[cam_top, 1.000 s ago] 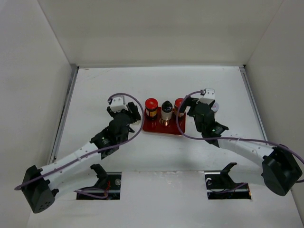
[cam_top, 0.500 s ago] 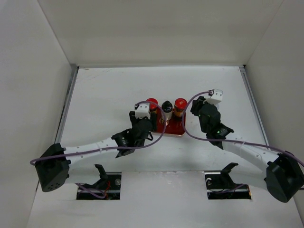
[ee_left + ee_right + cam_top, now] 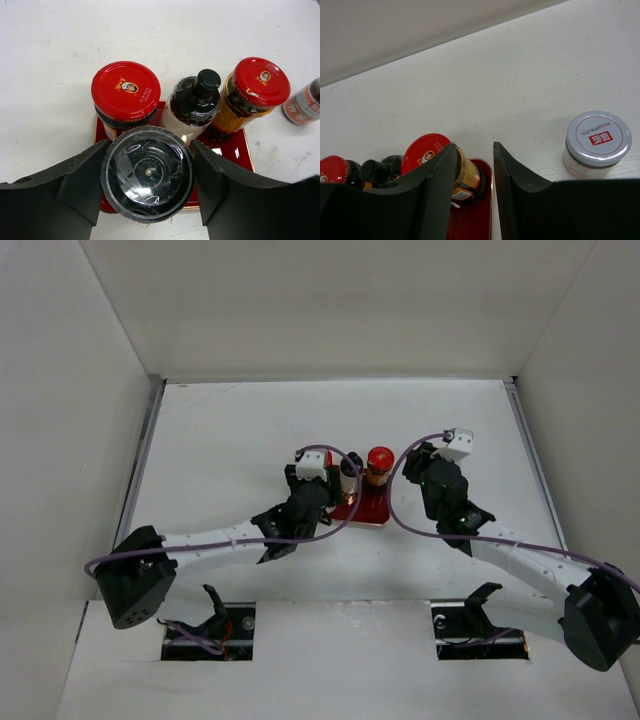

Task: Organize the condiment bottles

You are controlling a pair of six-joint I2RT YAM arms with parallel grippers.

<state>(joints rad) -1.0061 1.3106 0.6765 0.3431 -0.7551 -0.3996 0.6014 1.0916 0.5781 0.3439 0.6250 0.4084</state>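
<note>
A flat red tray [image 3: 235,150] carries a red-capped bottle [image 3: 126,90] on its left, a black-capped bottle [image 3: 200,97] in the middle and a second red-capped bottle [image 3: 261,82] on its right. My left gripper [image 3: 148,150] is shut on a black-lidded jar [image 3: 147,172] over the tray's near left part. My right gripper [image 3: 474,146] stands just right of the right red-capped bottle [image 3: 427,150], its jaws narrowly apart with nothing between them. A grey-capped bottle [image 3: 597,142] stands on the table to the right of the tray [image 3: 475,210].
In the top view my left arm [image 3: 220,538] reaches across from the lower left and hides the tray's left part. The right arm [image 3: 520,555] comes in from the lower right. White walls close in the table on three sides.
My left arm has swung right with the black-lidded jar, up to the tray. My right gripper has drawn back from the right red-capped bottle and narrowed its jaws.
</note>
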